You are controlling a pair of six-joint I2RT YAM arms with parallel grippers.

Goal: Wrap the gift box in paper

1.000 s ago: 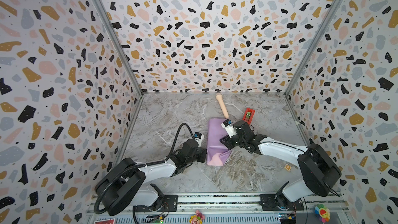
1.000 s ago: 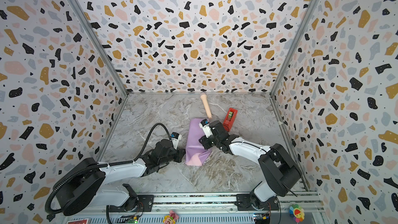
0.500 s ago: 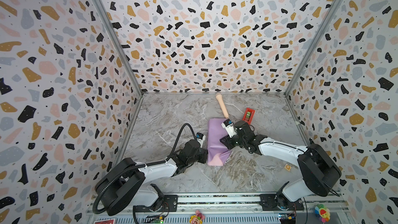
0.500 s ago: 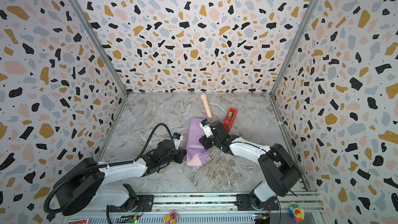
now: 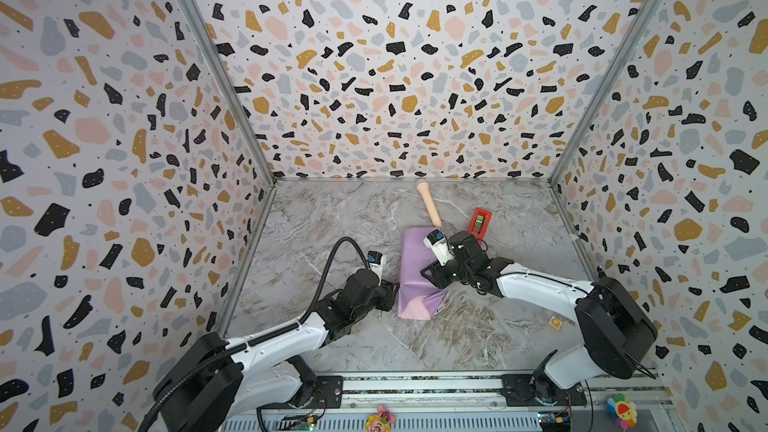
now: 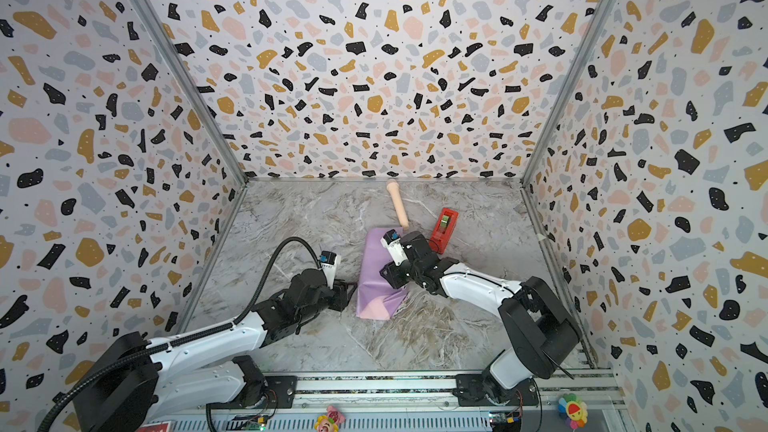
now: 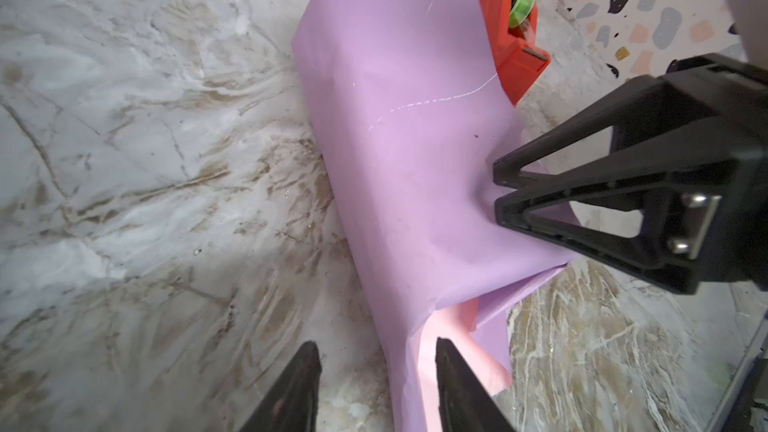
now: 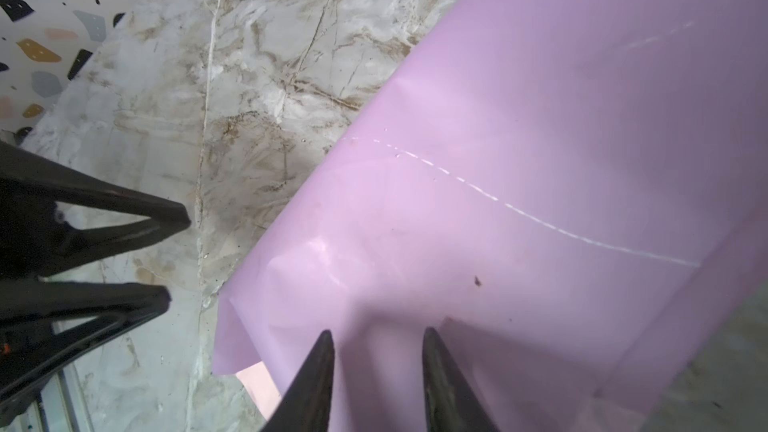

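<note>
Showing the paper [image 5: 415, 268] lying lilac face up near the middle of the marble table [image 5: 332, 222], folded over a boxy bulk, with the gift box hidden from every view and a pink flap peeking out at the near end. Catching the left gripper [image 7: 376, 344] hovering at the sheet's left edge and the right gripper [image 8: 376, 332] leaning over its right side, both with jaws apart and empty. Taking in, just behind, a beige toy microphone [image 5: 428, 205] and a red tape dispenser [image 5: 480, 221].

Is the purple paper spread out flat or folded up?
Folded. The paper is wrapped into a long bundle, not flat; at one end the layers overlap and the pink underside peeks out.
</note>
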